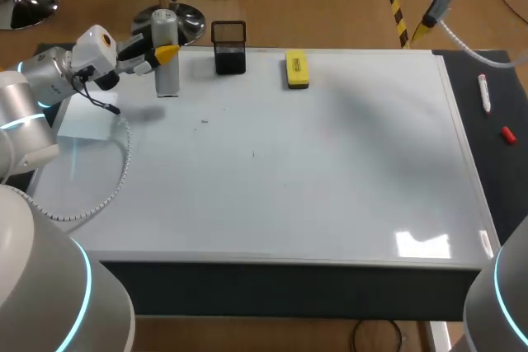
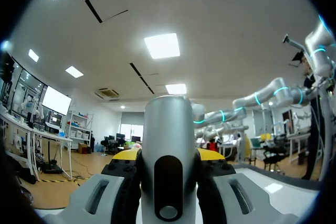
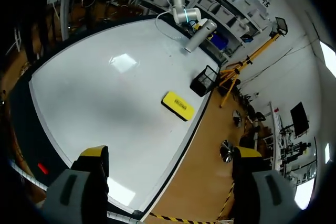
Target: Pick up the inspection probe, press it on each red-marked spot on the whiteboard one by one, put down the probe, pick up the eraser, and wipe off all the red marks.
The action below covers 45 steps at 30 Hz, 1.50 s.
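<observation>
Probe (image 2: 168, 140) upright between left tool's (image 1: 165, 53) yellow fingers (image 2: 126, 155).

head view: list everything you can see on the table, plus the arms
whiteboard: 1, white, covering most of the table
inspection probe: 1, silver, upright at the far left corner
basket: 1, black, far edge, right of the probe
eraser: 1, yellow, far edge, right of the basket
marker: 1, white and red, dark strip right of the board
cap: 1, red, beside the marker
sheet: 1, white, left side
left gripper: 1, yellow-tipped, shut on the probe
right gripper: 1, yellow-tipped, open, raised over the far right corner
</observation>
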Each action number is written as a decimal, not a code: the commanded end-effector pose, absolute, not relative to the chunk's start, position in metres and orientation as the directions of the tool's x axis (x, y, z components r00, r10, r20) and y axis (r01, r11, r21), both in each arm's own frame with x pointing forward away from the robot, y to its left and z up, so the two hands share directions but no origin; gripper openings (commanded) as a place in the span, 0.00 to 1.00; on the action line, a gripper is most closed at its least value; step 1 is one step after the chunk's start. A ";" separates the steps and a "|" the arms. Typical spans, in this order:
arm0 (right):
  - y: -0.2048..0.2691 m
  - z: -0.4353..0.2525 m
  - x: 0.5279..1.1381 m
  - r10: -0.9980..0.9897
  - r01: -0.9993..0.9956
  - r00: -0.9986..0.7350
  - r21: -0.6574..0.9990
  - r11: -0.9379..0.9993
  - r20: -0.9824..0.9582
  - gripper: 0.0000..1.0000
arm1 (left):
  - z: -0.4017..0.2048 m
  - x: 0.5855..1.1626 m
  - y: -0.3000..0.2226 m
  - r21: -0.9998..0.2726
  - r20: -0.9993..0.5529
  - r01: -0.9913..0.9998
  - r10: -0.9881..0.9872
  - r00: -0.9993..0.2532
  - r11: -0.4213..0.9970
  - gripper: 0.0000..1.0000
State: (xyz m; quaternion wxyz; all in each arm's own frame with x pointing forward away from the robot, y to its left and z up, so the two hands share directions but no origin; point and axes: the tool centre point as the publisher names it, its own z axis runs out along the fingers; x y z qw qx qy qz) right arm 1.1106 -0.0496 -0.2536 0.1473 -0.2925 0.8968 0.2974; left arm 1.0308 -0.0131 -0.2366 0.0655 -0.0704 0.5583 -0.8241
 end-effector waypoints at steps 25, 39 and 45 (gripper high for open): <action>-0.057 -0.252 1.103 -0.447 -0.637 -0.763 0.427 0.642 -0.466 1.00 | -0.236 1.031 -0.013 -0.929 0.042 0.031 -0.187 -0.981 -0.369 0.00; -0.057 -0.252 1.103 -0.447 -0.637 -0.763 0.427 0.642 -0.466 1.00 | -0.244 1.064 -0.018 -0.903 0.000 0.085 -0.199 -0.980 -0.420 0.00; -0.057 -0.252 1.103 -0.447 -0.637 -0.763 0.427 0.642 -0.466 1.00 | -0.225 1.111 -0.035 -0.889 -0.103 0.159 -0.152 -0.983 -0.429 0.00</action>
